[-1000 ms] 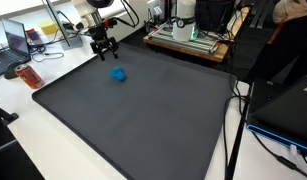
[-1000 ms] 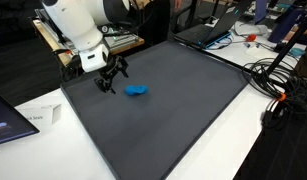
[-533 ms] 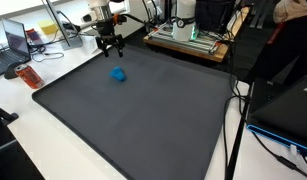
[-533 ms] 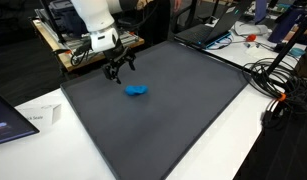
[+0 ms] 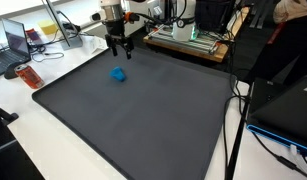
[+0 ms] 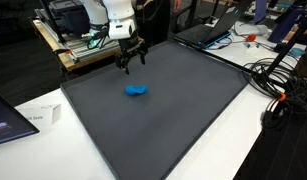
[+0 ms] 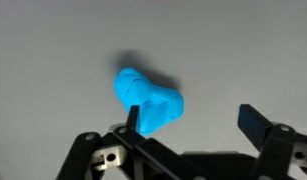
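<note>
A small blue lump of soft material [image 5: 118, 74] lies on the dark grey mat [image 5: 143, 110]; it also shows in an exterior view [image 6: 136, 91] and in the wrist view [image 7: 148, 100]. My gripper [image 5: 121, 50] hangs above the mat, raised and nearly above the lump; it shows too in an exterior view [image 6: 131, 63]. In the wrist view the gripper [image 7: 193, 120] is open and empty, with the lump below near one fingertip [image 7: 135, 118], not between the jaws.
A white table [image 6: 223, 130] carries the mat. A laptop [image 5: 15, 42] and a red object [image 5: 29, 76] sit by one edge. A wooden-framed machine [image 5: 188, 38] stands at the back. Cables [image 6: 278, 95] lie at the mat's side. A paper card [image 6: 38, 117] lies near a corner.
My gripper has risen and moved sideways, more nearly above the blue lump. The lump has stayed in place.
</note>
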You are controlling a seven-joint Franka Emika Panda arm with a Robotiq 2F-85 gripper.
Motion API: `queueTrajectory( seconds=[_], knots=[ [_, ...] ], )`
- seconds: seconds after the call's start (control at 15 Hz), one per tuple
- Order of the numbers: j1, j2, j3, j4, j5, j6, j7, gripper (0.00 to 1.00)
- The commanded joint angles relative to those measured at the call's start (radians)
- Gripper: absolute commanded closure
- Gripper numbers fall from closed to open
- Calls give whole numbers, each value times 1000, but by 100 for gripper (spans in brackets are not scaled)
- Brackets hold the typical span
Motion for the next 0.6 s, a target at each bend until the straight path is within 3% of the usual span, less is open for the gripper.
queueTrajectory(
  seconds=[0.0,0.27,0.53],
  knots=[
    [44,-47,-20,-15,-89,-47,196,0],
    [93,-44,-33,10,-211,-73,428,0],
    [153,-43,-61,36,-407,-120,718,0]
  ],
)
